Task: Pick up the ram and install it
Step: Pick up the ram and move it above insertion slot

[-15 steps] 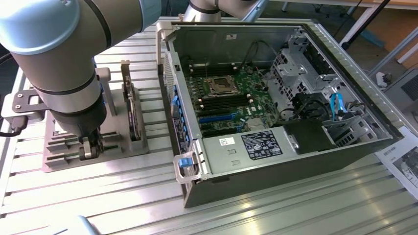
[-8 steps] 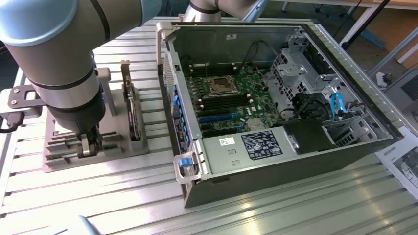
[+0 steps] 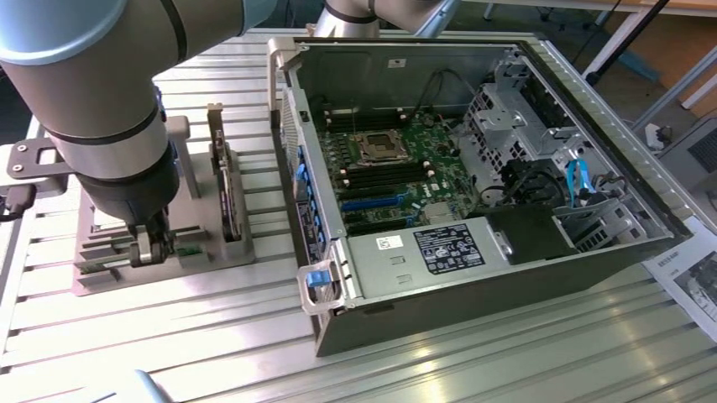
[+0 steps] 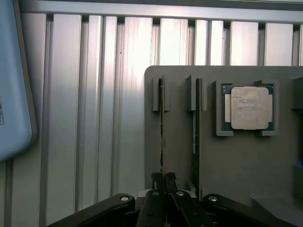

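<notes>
Currently the fingers (image 4: 157, 178) are pinched shut on the ram (image 4: 161, 132), w/ one tip each side of the stick's thin upper edge, near its middle. The ram stands on edge in its slot of the grey holder (image 4: 175, 156). Its far end sits btwn two small posts, so it looks seated, not lifted. A 2nd ram stick (image 4: 194, 137) stands parallel in the next slot, just beside the first and untouched, btwn the gripped one and the CPU (image 4: 248, 108). The CPU is a square silver chip on a green base, lying flat in its own recess of the same holder. The holder rests on the ribbed alu bench (image 4: 94, 123). A pale blue rounded object (image 4: 14, 80) sits off to one side, well apart from the holder; can't tell what it is.

Exterior view: the arm (image 3: 101, 109) reaches straight down over the holder, which sits on the bench to the exterior view's left of the open PC case (image 3: 471, 277), near it but not touching. A dark expansion card (image 3: 227, 189) stands upright on the holder, btwn arm and case. The case lies on its side w/ the panel off and the mobo (image 3: 392, 168) exposed, the CPU socket (image 3: 375, 147) near its middle. A labelled PSU (image 3: 448, 248) sits along the case's near wall.
</notes>
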Robot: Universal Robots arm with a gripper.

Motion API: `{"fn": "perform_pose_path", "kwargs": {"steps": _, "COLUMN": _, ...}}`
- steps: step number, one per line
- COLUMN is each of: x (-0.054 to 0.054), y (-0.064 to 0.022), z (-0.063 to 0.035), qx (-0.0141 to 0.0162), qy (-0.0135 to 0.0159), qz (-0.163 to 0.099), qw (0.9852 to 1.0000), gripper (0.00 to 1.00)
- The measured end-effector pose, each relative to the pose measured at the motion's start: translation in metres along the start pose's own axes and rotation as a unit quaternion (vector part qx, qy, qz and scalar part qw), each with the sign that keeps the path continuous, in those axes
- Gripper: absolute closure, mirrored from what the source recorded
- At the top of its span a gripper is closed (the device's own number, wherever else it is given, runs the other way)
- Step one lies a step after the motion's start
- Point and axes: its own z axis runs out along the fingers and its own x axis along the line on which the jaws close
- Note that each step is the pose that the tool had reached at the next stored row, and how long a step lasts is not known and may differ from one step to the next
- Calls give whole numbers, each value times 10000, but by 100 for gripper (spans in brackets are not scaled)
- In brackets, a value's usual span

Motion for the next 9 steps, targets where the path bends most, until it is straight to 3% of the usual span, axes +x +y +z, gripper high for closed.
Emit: {"fn": "perform_pose_path", "kwargs": {"steps": 9, "x": 0, "y": 2, "z": -160, "qx": -2, "qy": 0, "qz": 0, "qw": 10000, "gripper": 88}}
